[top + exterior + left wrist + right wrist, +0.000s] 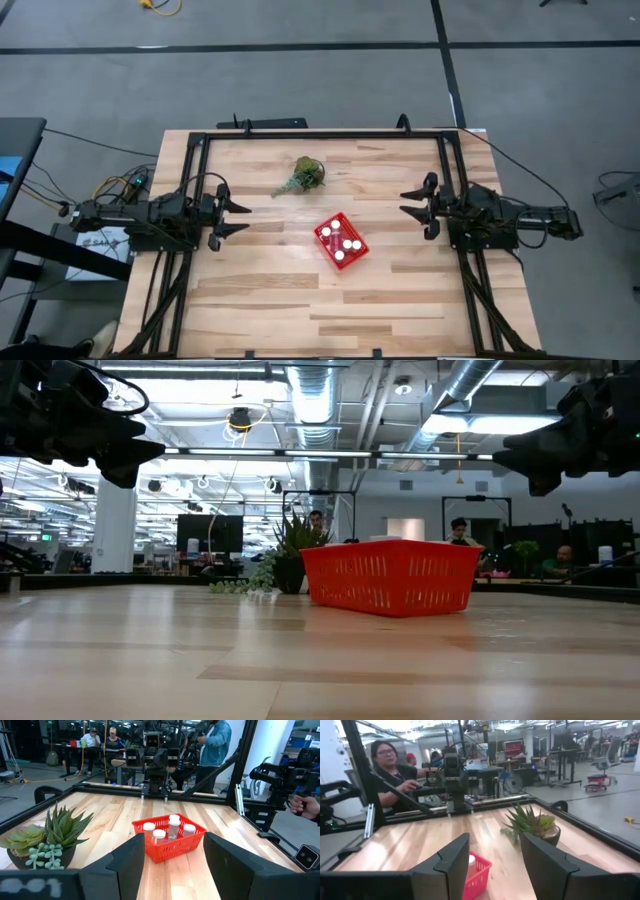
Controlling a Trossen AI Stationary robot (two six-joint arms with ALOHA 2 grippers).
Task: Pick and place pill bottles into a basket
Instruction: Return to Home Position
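On the bench [250, 300], pill bottles [173, 820] sit inside the basket [390, 580]. Left hand [247, 219] at 9 o'clock and right hand [403, 202] at 3 o'clock are part open, empty.

The pale wooden bench [250, 300] carries a red basket [390, 580] near its middle, turned askew to the edges, and a small green leafy plant [306, 175] apart from it, nearer the back edge.

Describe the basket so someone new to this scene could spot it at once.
Start at the wooden table and look near its middle. The basket is a small, bright red, low-walled tray holding white-capped pill bottles. Its only neighbour, a potted plant, is green and leafy.
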